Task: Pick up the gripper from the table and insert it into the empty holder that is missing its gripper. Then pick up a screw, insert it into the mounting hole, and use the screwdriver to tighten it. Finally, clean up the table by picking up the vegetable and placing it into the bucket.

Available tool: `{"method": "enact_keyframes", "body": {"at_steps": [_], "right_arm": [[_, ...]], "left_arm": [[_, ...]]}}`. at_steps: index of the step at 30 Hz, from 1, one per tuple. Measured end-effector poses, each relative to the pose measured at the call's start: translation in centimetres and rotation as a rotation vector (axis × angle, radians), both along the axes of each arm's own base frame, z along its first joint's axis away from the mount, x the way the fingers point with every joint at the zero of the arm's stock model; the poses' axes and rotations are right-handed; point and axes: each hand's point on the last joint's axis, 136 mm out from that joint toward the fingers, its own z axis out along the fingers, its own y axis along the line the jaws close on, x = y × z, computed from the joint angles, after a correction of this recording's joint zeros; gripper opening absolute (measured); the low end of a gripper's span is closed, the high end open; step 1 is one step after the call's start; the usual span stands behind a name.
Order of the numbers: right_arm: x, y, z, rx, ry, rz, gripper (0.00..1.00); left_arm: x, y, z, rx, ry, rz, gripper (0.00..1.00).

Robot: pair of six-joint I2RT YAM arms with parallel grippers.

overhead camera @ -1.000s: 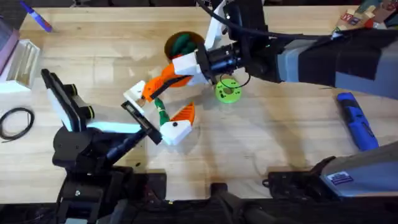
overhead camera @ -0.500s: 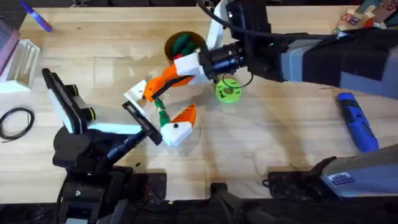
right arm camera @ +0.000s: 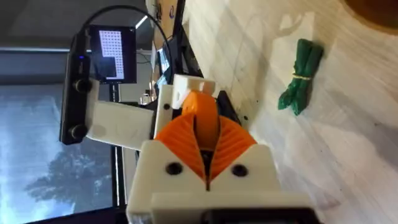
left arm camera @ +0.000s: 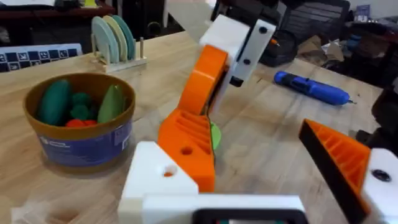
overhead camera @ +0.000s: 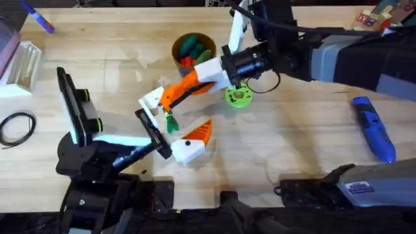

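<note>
Right gripper, clenched on an orange gripper finger, hangs just above the vegetable

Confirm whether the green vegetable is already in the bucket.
No, the vegetable lies on the table, outside the bucket.

Pale wooden worktop has visible grain and a soft satin sheen. The claw fingers are matt white plastic blocks with ribbed orange plastic pads, layer lines visible. The dark-green toy vegetable looks matt. The blue pen-shaped screwdriver is glossy plastic. The blue-labelled round bucket has a smooth tan rim.
</note>
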Motion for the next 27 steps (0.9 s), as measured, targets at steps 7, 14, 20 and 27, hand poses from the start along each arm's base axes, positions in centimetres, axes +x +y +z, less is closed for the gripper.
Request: {"method": "enact_keyframes", "body": {"at_steps": [7,14,20,27], "right_arm": [[-1.0,-1.1,-0.9,-0.033,0.042,0.022,0.008],[-1.4,-1.7,-0.8,-0.03,0.034,0.037,0.008],[-1.7,-1.6,-0.9,-0.036,0.045,0.044,0.008],[-1.2,-0.5,-0.8,-0.06,0.068,0.0,0.008]], "left_arm": [[-0.8,-0.6,-0.2,-0.008,0.026,-0.055,0.986],[-1.3,-0.9,-0.3,-0.01,0.028,-0.089,0.985],[-1.4,-0.9,-0.3,-0.01,0.032,-0.093,0.986],[-0.7,-0.5,-0.3,-0.015,0.041,-0.047,0.986]]}}
